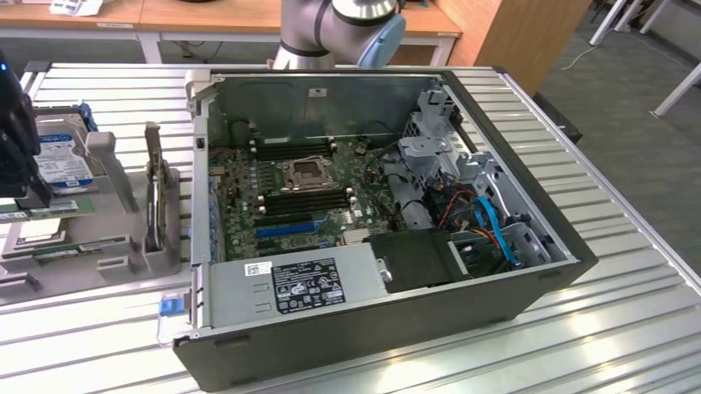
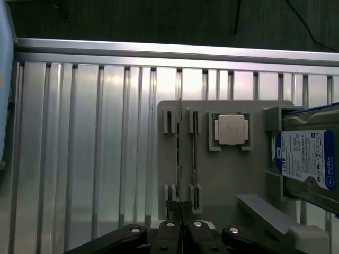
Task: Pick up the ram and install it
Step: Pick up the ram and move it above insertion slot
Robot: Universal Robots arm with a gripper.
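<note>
The ram (image 2: 179, 148) is a thin green stick seen edge-on. It runs straight into the closed fingertips of my gripper (image 2: 180, 207), which is shut on it. The stick is held up above the grey holder tray (image 2: 222, 180), lifted out of its slot, and its far end reaches past the tray's edge. A second green stick (image 2: 194, 159) stands in the neighbouring slots. In the exterior view my gripper (image 1: 16, 185) hangs over the tray (image 1: 110, 267) at that view's far left. The open computer case (image 1: 547, 271) is to the right, with black memory slots (image 1: 309, 201) on its motherboard.
A processor chip (image 2: 231, 129) and a blue-labelled hard drive (image 2: 307, 159) also rest on the tray. Upright grey tray walls (image 1: 153, 197) stand between the tray and the case. Everything sits on a ribbed aluminium table (image 2: 79, 159). A power supply (image 1: 295, 283) fills the case's near end.
</note>
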